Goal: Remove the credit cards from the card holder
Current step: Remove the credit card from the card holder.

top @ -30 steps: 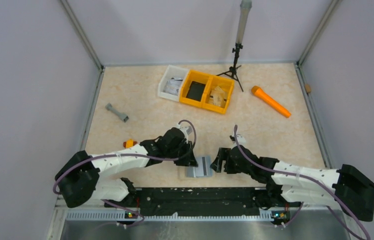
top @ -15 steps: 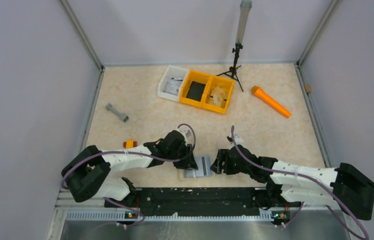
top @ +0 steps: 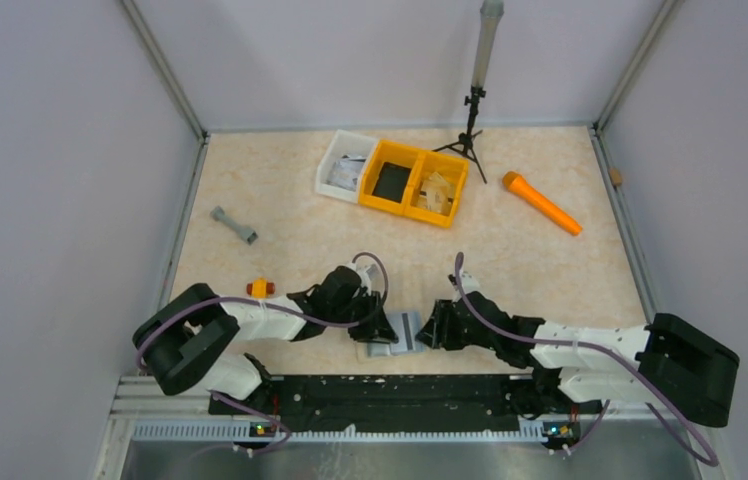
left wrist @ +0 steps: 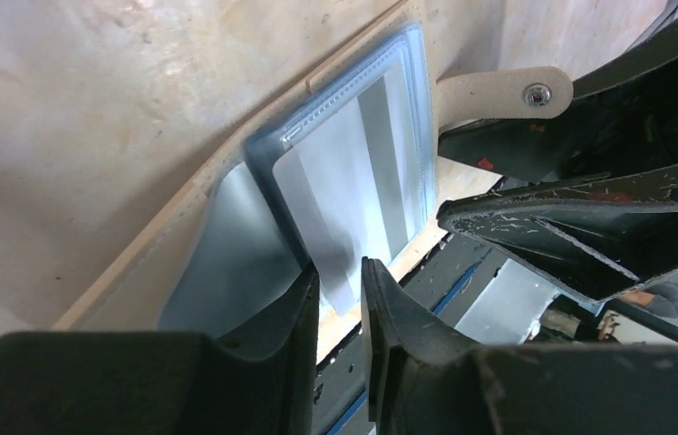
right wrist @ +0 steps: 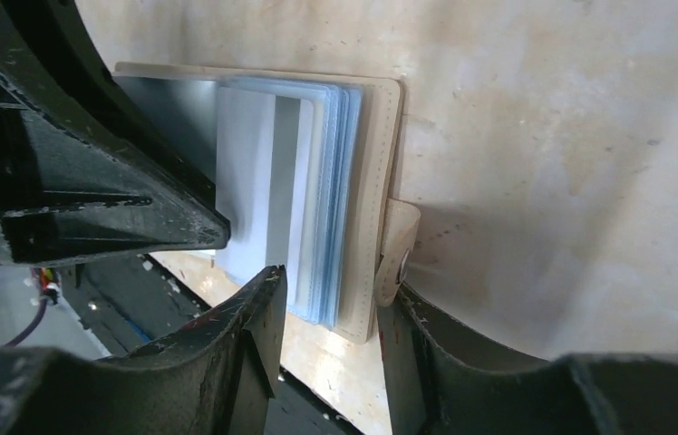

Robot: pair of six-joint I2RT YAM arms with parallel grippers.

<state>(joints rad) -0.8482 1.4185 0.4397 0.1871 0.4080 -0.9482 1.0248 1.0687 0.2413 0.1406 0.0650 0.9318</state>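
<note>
The card holder (top: 402,333) lies open and flat near the table's front edge, between both grippers. Its tan cover (right wrist: 381,172) carries a stack of clear blue sleeves (left wrist: 399,109). A white credit card with a grey stripe (left wrist: 335,181) sticks out of a sleeve toward my left gripper (left wrist: 340,276). Those jaws stand a narrow gap apart, and the card's corner shows in the gap. My left gripper (top: 381,328) is at the holder's left side. My right gripper (top: 433,328) is at its right side. The right gripper (right wrist: 328,288) straddles the holder's edge, one finger over the card (right wrist: 245,181), the other touching the snap tab (right wrist: 399,245).
A white bin (top: 344,170) and a yellow bin (top: 416,186) stand at the back. An orange tool (top: 542,203) lies back right, beside a tripod (top: 470,130). A grey part (top: 234,225) and a small orange piece (top: 260,288) lie left. The black base rail (top: 400,392) runs just below the holder.
My right gripper's jaws have narrowed around the holder's right edge and edged left. The left arm's elbow has swung right; its gripper stays at the holder's left side.
</note>
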